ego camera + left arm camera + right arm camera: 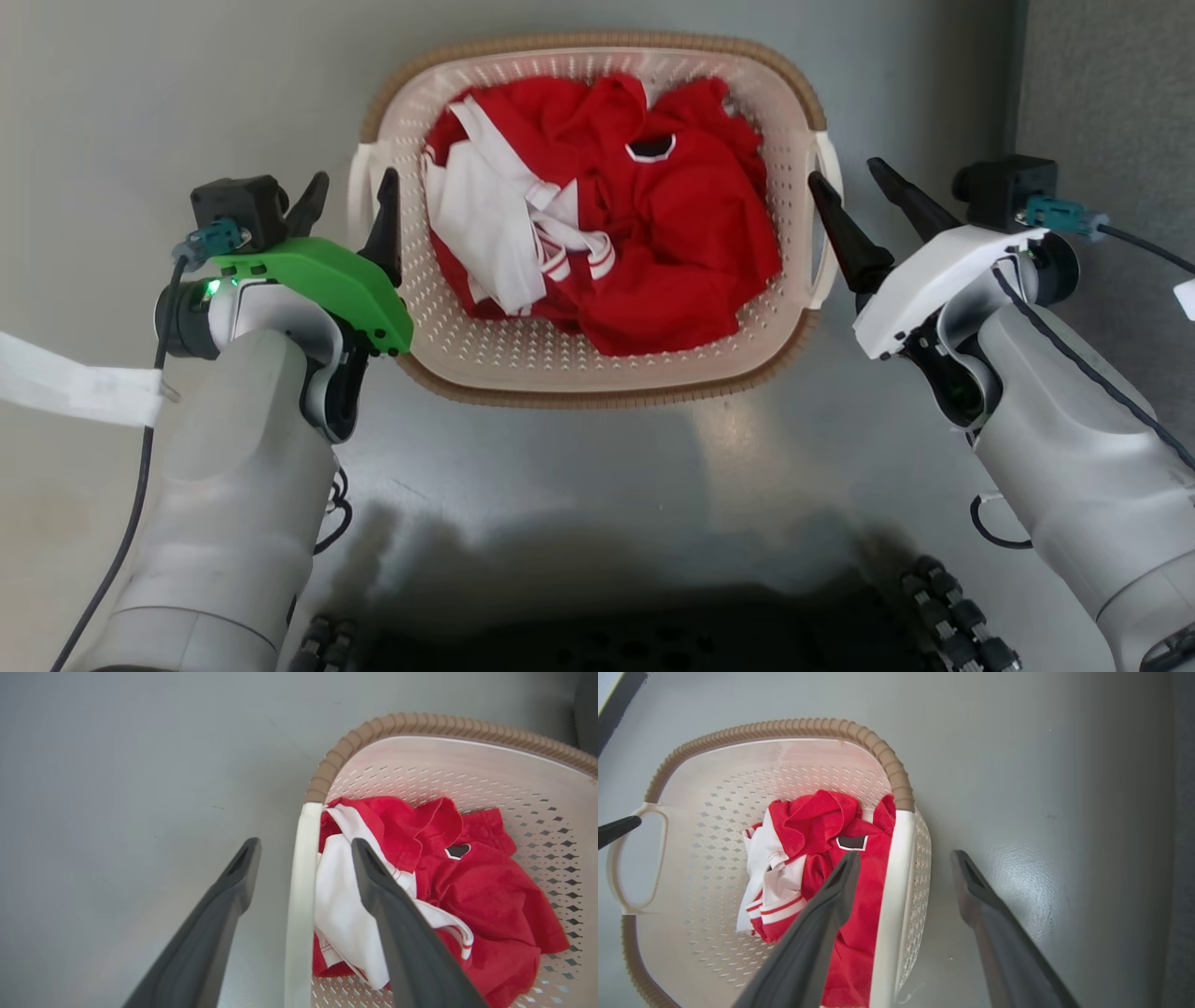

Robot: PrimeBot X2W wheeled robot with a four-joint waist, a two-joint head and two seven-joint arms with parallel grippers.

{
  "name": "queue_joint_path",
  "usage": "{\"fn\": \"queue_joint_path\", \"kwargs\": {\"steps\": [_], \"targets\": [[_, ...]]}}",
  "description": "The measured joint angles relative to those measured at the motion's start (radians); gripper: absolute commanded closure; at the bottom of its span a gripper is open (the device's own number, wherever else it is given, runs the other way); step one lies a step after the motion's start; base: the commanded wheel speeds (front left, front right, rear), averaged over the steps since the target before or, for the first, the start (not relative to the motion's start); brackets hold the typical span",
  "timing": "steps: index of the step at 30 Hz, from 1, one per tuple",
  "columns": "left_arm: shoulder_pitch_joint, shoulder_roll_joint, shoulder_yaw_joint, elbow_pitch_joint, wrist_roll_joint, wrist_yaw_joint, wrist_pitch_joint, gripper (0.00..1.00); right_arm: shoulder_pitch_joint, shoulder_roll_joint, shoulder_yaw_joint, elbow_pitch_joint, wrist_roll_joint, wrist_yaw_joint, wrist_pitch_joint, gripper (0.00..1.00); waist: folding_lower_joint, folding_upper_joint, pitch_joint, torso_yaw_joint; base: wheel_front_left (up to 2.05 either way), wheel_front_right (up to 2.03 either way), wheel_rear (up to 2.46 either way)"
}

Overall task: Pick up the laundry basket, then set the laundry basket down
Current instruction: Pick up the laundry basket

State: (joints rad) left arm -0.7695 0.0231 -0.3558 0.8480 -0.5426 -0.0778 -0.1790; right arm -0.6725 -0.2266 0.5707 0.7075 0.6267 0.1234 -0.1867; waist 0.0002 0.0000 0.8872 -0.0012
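Cream-white perforated laundry basket (560, 359) with brown woven-look rim, standing on the grey floor (187, 93), crumpled red and white clothes (653, 215) inside, left gripper (356, 177) spread wide astride the white left handle (301, 882), right gripper (845, 173) spread likewise astride the right handle (892, 882), neither clamped.

Red garment (695, 233): crumpled, a black white-edged patch on top.
White garment (485, 233): red-striped trim, tangled against the red one's left.
Floor (579, 467): smooth grey, slightly glossy.
Darker surface (1102, 84): textured grey, far right.
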Motion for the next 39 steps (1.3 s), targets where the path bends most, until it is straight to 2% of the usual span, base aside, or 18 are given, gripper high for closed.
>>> {"fn": "queue_joint_path", "kwargs": {"steps": [9,20,21,22,24,25,39], "targets": [[-0.035,-0.001,-0.048,0.085,-0.045,-0.002,0.025,0.00,-0.052,-0.003,0.074,0.050,0.041,0.000,0.007,0.00,0.0000,0.0000,0.068,-0.006,0.00,0.00,0.00],[-0.081,-0.001,-0.092,0.131,-0.077,-0.011,0.030,0.01,-0.114,-0.003,0.140,0.078,0.082,0.000,0.012,0.02,-0.0001,0.0000,0.093,0.003,0.00,0.00,0.00],[-0.084,-0.001,-0.101,0.143,-0.086,-0.014,0.034,0.09,-0.120,-0.003,0.146,0.085,0.098,0.000,0.011,0.44,-0.0001,0.0000,0.095,0.003,0.00,0.00,0.00],[-0.085,-0.001,-0.105,0.146,-0.094,-0.014,0.034,0.21,-0.122,-0.004,0.150,0.087,0.104,0.000,0.010,0.67,-0.0001,0.0000,0.095,0.004,0.00,0.00,0.00],[-0.089,-0.001,-0.113,0.150,-0.117,-0.015,0.035,0.72,-0.125,-0.004,0.158,0.094,0.114,0.000,0.010,1.00,-0.0001,0.0000,0.096,0.004,0.00,0.00,0.00],[-0.091,-0.001,-0.117,0.153,-0.122,-0.016,0.039,1.00,-0.127,-0.004,0.161,0.097,0.116,0.000,0.007,1.00,0.0000,0.0000,0.096,0.004,0.00,0.00,0.00],[-0.105,-0.015,-0.173,0.199,-0.180,-0.027,0.036,1.00,-0.147,0.003,0.217,0.143,0.185,-0.002,-0.021,1.00,-0.0001,0.0000,0.071,0.003,0.00,0.00,0.00]]}}
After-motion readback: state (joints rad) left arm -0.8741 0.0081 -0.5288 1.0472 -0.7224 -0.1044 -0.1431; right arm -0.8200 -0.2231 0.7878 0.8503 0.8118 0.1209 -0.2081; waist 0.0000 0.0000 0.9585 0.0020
